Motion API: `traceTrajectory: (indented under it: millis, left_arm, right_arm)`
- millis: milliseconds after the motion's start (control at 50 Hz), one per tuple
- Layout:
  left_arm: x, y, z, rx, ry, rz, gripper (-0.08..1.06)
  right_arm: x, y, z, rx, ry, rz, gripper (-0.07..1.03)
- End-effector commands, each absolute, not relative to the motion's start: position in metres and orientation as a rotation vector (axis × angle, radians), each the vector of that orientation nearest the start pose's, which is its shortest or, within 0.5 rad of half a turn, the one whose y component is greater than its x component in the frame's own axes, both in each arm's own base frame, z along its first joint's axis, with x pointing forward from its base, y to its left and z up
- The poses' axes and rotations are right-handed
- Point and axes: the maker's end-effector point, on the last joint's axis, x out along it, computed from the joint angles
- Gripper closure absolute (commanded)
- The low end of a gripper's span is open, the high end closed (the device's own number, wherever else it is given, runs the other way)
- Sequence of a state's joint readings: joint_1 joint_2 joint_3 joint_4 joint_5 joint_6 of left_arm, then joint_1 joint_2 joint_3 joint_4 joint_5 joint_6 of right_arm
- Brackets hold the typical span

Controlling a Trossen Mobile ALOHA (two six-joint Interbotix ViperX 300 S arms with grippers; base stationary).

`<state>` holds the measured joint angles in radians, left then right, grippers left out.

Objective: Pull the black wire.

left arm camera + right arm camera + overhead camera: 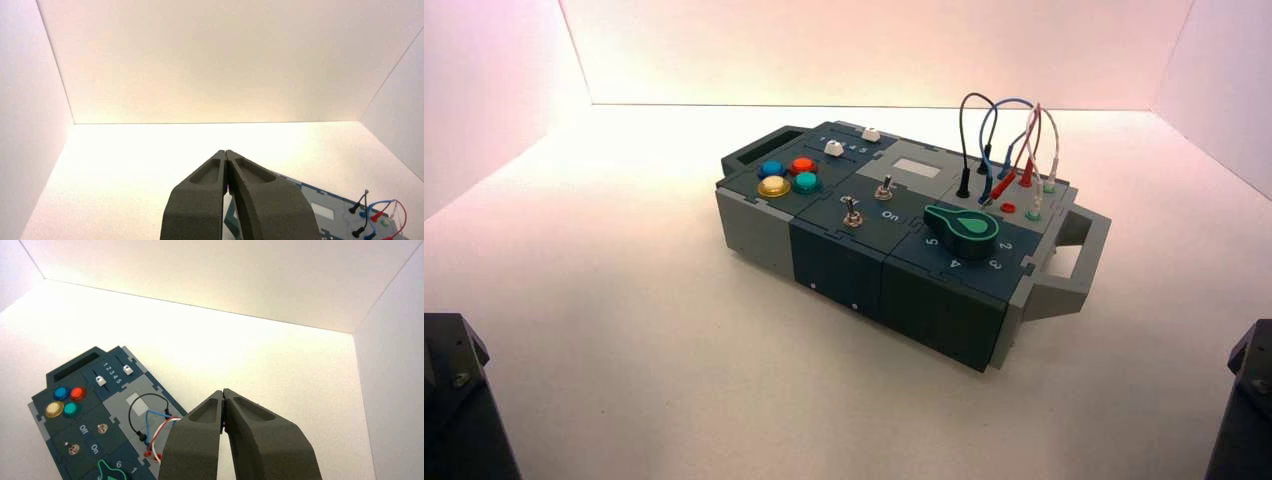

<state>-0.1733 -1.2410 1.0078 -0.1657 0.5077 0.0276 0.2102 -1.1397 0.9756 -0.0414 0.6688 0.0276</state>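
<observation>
Ahead of the right gripper [223,396] and toward the robot's left stands the box [834,250]; the black wire [145,394] arches over its gray panel, both plugs seated. Right gripper: closed, nothing between the tips, held apart from the box. Left gripper [225,156]: likewise closed and empty, at the opposite side of the bench [654,330], with the wire ahead of it and well to its right.

Step in hand, as judged: start of the approach; wire not yet gripped. The right gripper seems the nearer choice. Next move: open it, bring it forward and leftward over the arch, close on the black strand alone, then pull. Risk: snagging the blue wire [1014,101], which crosses close by.
</observation>
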Motion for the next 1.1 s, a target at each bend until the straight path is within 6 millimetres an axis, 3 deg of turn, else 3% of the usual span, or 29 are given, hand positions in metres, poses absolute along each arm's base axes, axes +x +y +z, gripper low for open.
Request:
traceTrajectory:
  millis: [20,400,600,760,1100]
  left_arm:
    - [0.196,-0.049,0.307,-0.108,0.274,-0.238,1.01]
    - [0.199,-0.050,0.302,-0.107,0.290,-0.236,1.01]
    - [0.205,-0.052,0.287,-0.097,0.377,-0.237,1.01]
    - [0.213,-0.054,0.280,-0.082,0.434,-0.238,1.01]
    - [0.217,-0.055,0.270,-0.018,0.485,-0.252,1.01]
  right_arm:
    - [0.202,0.038,0.277,-0.063,0.484,0.180,0.99]
    - [0.202,0.040,0.277,-0.064,0.489,0.187,0.99]
    - [0.206,0.050,0.261,-0.096,0.668,0.226,0.99]
    - [0.211,0.068,0.245,-0.151,0.872,0.289,0.99]
    - [0.202,0.140,0.224,-0.162,1.108,0.527,0.99]
